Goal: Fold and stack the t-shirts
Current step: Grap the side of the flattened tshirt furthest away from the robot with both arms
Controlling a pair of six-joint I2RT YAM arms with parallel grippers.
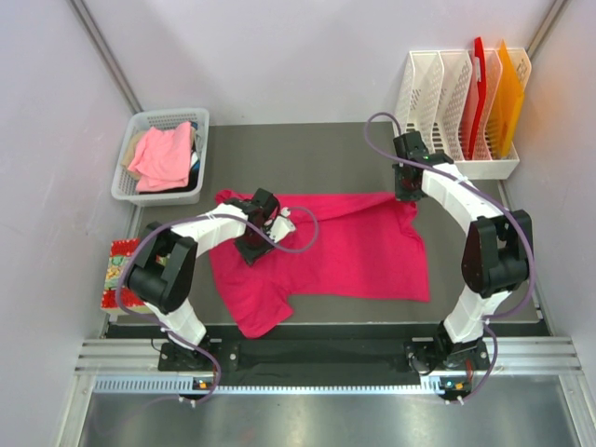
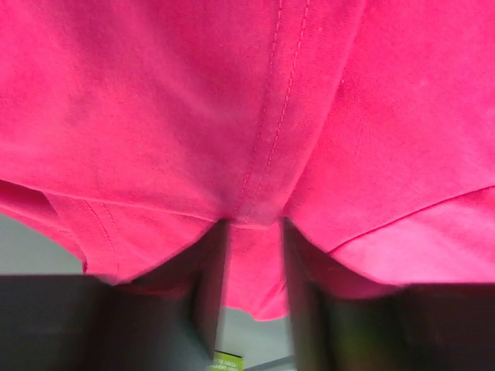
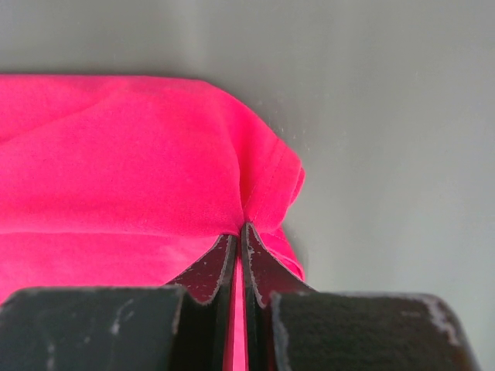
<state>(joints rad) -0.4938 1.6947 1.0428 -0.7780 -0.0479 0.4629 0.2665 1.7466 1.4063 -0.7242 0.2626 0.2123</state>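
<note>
The magenta-pink t-shirt [image 1: 345,247] lies spread across the middle of the dark table, with one sleeve trailing toward the front left. My left gripper [image 1: 253,238] is at the shirt's left upper part. In the left wrist view the cloth [image 2: 232,116] drapes over both fingers and bunches between the tips of the left gripper [image 2: 255,224], which is closing on it. My right gripper [image 1: 406,191] is at the shirt's far right corner, and the right wrist view shows this gripper [image 3: 240,226] shut on the hem [image 3: 267,182]. A salmon-pink t-shirt [image 1: 163,156] lies in the basket.
The white plastic basket [image 1: 124,177] stands at the back left. A white file rack [image 1: 447,102] with red and orange boards stands at the back right. A patterned cloth [image 1: 116,270] lies at the left table edge. Grey walls close in both sides.
</note>
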